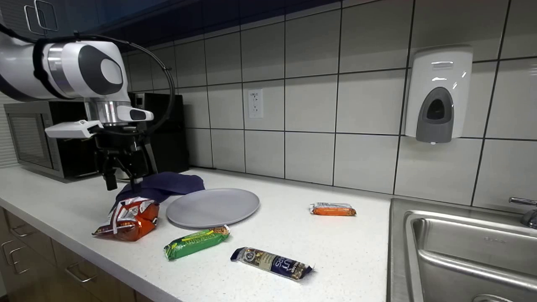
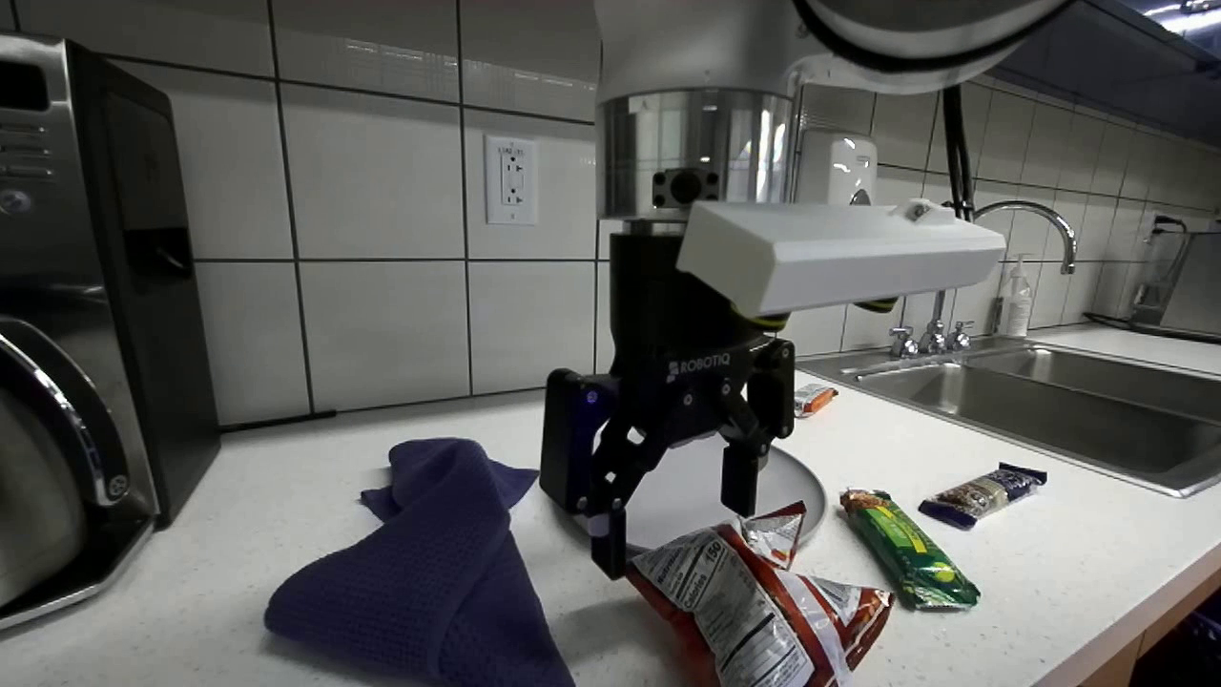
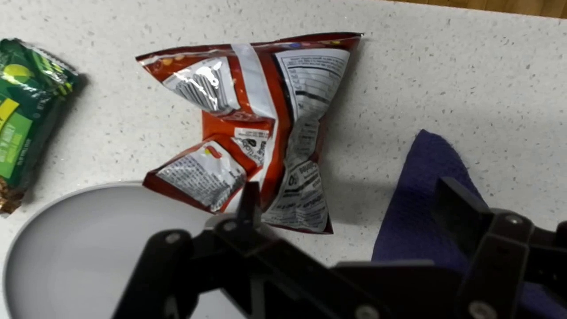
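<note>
We log the claw [image 2: 674, 517] spread wide, empty; lowering it off-centre could crumple the red bag [image 3: 281, 133].

Crumpled red/wht snack bag [image 3: 270, 126] on ctr [image 3: 385, 84], nr plate [image 3: 84, 248]

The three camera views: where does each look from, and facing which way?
In an exterior view: from the front of the counter, facing the tiled wall; arm and gripper show at left.
In an exterior view: from near the appliance, facing tiled wall and sink; gripper and part of the arm show.
Wrist view: carried by the arm, facing down at the red bag; fingers show below.
Both exterior views share red bag and plate.
</note>
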Tool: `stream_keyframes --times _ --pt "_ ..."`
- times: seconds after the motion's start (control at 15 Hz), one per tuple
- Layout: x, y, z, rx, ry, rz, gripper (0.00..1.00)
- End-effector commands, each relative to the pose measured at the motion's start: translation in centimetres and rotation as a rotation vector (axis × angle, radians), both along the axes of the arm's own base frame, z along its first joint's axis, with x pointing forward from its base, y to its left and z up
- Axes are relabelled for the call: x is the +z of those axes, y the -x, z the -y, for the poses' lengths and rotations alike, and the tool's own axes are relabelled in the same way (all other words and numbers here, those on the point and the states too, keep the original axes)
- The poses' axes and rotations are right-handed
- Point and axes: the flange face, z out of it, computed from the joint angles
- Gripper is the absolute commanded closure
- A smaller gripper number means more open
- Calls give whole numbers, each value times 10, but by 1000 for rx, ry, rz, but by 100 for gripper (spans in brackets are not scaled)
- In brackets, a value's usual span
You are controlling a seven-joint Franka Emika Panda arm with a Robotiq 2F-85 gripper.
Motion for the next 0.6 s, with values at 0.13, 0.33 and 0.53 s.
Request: stream_keyframes --times 0.13,0.33,0.53 --pt "16 -2 3 7 1 13 0" --pt "25 -9 14 -25 -2 35 0" --pt "34 -19 33 -78 1 57 0"
